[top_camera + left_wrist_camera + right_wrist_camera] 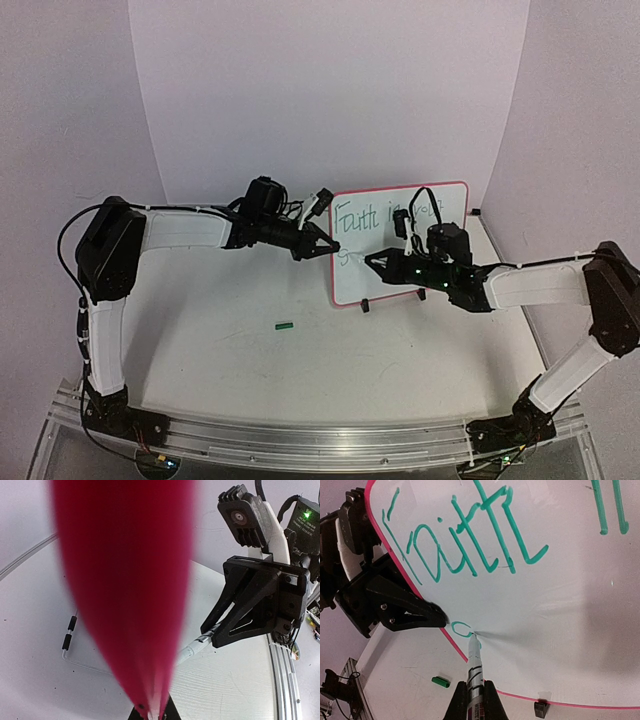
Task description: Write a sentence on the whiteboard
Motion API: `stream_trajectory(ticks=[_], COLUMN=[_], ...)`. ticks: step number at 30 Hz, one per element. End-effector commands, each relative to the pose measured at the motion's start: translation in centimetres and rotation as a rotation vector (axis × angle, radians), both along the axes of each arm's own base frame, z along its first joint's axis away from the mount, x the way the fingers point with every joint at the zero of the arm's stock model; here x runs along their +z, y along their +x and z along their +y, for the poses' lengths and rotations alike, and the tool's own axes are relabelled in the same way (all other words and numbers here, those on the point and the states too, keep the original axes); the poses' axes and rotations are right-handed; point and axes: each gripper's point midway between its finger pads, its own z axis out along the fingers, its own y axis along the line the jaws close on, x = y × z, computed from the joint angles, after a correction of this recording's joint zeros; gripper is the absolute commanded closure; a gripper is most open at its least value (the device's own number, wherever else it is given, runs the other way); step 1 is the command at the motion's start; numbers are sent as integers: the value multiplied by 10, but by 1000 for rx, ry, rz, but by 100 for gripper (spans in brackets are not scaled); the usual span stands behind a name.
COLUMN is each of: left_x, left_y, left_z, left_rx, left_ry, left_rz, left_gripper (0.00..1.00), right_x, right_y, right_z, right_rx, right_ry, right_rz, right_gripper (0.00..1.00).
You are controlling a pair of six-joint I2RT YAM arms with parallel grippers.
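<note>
The whiteboard [352, 285] stands upright on its black feet, pink rim all round. My left gripper [332, 245] is shut on its left edge; in the left wrist view the rim [125, 580] is a red blur running down into the jaws [152, 711]. Green lettering of the sentence [465, 550] reads "Faith" on the top line, with more letters to the right. My right gripper [475, 700] is shut on a white marker [476, 672]. The marker's tip touches the board beside a small curved green stroke [461, 629] on the second line.
A green marker cap [285, 324] lies on the table left of the board, also seen in the right wrist view [440, 681]. One black board foot [541, 708] shows near the marker. White walls enclose the table behind and at both sides.
</note>
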Motion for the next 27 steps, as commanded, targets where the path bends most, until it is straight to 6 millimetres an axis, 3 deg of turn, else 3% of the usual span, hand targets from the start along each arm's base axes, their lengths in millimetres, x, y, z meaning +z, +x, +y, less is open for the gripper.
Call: stream_trajectory(ticks=[1,16,27], left_x=[-55,-54,-55], left_y=[-44,-44,-44], left_z=[8,8,8], left_rx=[-58,-59,-59], left_ry=[178,178,180], left_rz=[185,183,184], left_gripper=[100,100,100], right_x=[13,18,33], right_y=[11,13,-1], right_z=[4,-25,-8], right_rx=[-15,-153,-20], right_ry=[4,-31,2], right_rz=[-40,-63,-84], right_gripper=[100,100,100])
